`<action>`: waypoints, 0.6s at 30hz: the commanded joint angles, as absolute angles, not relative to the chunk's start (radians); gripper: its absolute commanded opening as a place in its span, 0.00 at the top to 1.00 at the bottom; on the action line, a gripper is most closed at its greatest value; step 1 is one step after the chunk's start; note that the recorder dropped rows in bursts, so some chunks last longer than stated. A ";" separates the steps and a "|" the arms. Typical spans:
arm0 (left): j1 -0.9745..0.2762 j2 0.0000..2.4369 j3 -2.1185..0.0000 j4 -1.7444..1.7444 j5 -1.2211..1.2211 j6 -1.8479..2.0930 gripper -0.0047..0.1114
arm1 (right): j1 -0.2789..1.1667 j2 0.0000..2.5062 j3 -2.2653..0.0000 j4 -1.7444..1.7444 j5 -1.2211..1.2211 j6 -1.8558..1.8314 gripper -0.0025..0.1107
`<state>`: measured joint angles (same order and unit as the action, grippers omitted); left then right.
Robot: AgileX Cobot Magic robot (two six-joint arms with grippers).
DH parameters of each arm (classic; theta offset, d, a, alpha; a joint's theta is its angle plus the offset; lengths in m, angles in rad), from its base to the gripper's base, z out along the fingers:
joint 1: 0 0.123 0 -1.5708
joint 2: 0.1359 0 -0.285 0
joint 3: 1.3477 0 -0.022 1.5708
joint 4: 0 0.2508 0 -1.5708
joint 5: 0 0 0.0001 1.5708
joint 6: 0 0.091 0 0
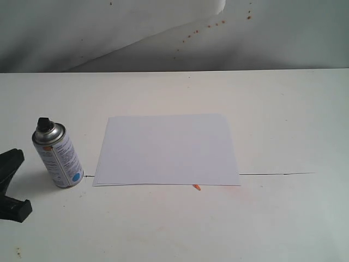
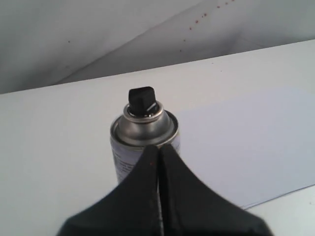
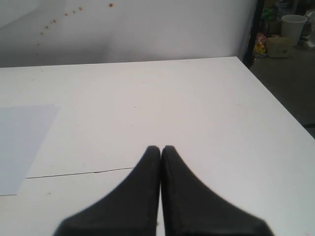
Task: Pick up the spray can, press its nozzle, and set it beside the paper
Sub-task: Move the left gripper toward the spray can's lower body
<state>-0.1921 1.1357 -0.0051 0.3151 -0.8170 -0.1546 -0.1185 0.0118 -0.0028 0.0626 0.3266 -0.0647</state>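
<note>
Closest to lens, left wrist view: left gripper, fingers pressed together, nothing between them. Just past the tips, can upright on white table, black nozzle on top. Contact between tips and can not clear from this angle. Paper flat just beside can.

Right wrist view: right gripper also closed, empty, well above table. Corner of paper at one side, well apart from tips. Thin dark line across table from paper's edge. White cup beyond table, in background clutter.

Exterior view: can standing just left of paper, small gap between, not on sheet. Left gripper at far left edge, near can, apart from it. Small orange speck at paper's front edge. Reddish spots on backdrop.
</note>
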 commanded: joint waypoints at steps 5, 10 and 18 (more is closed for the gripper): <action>-0.190 1.222 0.000 0.357 -0.830 -0.259 0.96 | -0.122 0.006 0.000 0.052 0.327 -0.070 0.98; -0.190 1.261 0.000 0.357 -0.830 -0.309 0.96 | -0.122 0.006 0.000 0.052 0.327 -0.070 0.98; -0.190 1.261 0.000 0.333 -0.733 -0.307 0.96 | -0.122 0.006 0.000 0.052 0.327 -0.070 0.98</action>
<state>-0.1921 1.2577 -0.0051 0.3542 -0.7753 -0.3044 -0.1185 0.0118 -0.0028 0.0626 0.3266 -0.0647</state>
